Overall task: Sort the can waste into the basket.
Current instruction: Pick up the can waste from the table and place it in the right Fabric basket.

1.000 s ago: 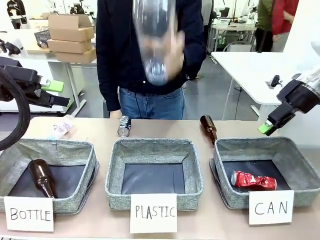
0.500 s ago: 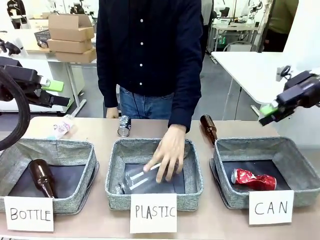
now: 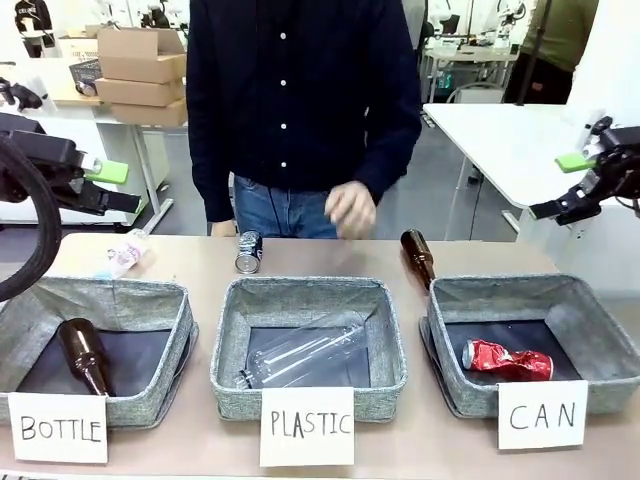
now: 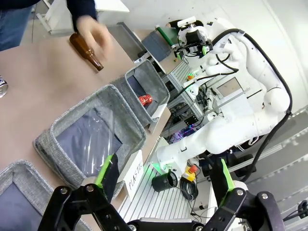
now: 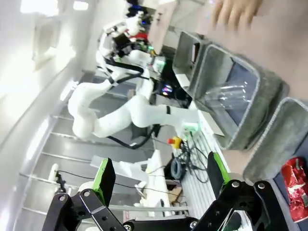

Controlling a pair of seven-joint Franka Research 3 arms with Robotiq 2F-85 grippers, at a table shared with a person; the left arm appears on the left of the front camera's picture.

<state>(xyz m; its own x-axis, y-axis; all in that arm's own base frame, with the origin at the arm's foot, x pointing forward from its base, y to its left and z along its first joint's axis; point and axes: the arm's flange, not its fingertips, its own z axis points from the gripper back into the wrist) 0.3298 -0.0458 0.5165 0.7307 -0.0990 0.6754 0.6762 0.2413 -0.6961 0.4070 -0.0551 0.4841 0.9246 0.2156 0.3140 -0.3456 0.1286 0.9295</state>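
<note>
The surface has a bare strip along its far edge. The CAN basket sits rightmost. The left hand and right hand hang released (high, at the sides). A crumpled red can lies inside this basket; the black-silver can rests on the strip.

hand: lifted from middle basket | clear bottle: left inside | right pincer: raised

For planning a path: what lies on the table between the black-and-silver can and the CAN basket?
Front view: a brown glass bottle lies at the far left corner of the CAN basket; between the can and it, bare table.
</note>
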